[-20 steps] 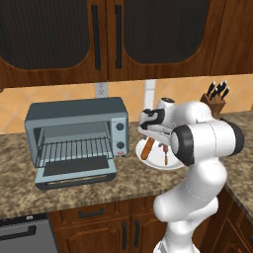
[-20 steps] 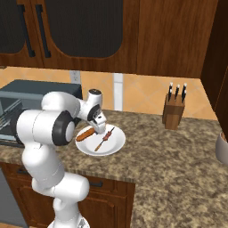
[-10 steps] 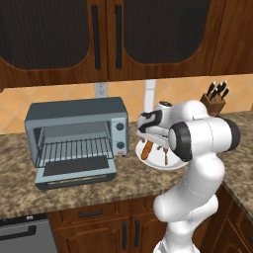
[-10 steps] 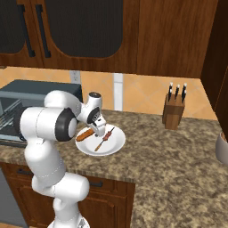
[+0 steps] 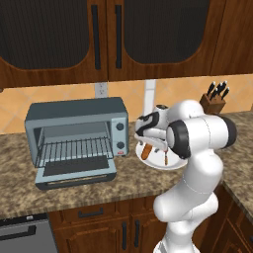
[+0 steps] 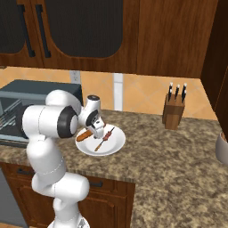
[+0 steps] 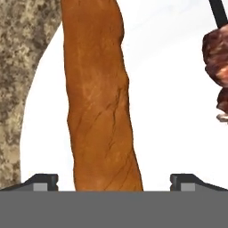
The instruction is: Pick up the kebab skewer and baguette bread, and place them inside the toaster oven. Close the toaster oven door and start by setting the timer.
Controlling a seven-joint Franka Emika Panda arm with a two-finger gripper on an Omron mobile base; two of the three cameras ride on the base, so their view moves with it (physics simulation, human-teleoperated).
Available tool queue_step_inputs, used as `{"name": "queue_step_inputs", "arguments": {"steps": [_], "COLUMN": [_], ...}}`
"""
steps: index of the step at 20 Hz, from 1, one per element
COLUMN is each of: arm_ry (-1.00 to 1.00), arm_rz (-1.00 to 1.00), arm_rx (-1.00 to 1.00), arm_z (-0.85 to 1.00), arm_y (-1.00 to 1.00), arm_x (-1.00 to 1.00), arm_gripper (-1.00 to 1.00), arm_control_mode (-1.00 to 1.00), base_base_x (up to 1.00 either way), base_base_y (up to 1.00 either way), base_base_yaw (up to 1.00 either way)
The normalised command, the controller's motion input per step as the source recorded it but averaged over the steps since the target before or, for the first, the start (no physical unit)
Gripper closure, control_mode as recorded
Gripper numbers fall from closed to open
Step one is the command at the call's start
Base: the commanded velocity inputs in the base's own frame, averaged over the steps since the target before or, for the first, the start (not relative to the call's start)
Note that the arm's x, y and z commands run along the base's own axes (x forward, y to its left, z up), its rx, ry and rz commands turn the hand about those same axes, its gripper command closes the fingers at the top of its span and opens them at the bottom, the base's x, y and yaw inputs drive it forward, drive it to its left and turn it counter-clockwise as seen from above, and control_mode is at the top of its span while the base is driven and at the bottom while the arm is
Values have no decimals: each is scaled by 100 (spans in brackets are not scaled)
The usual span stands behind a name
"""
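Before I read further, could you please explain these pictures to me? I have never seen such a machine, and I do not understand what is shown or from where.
This is a computer-rendered kitchen. The white machine is a robot arm; its end effector, two open fingers, holds nothing. Two pictures come from cameras behind the arm, on its left and right. The third comes from a camera on the hand, looking down between the fingertips. On the stone counter lies a white plate with the baguette bread, an orange-brown loaf, beside the kebab skewer. The hand hangs just above the loaf, one finger on each side. To the left stands the toaster oven, its door folded down. A knife block stands further right.
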Motion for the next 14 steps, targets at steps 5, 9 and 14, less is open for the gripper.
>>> {"name": "queue_step_inputs", "arguments": {"steps": [5,9,14], "arm_ry": [0,0,0], "arm_rz": [0,0,-5], "arm_rx": [0,0,3], "arm_z": [-6,7,66], "arm_y": [0,0,-6], "arm_x": [0,-5,-28], "arm_gripper": [100,100,100], "arm_control_mode": [-100,-100,-100], "base_base_x": [0,0,0], "base_base_y": [0,0,0], "base_base_yaw": [0,0,0]}}
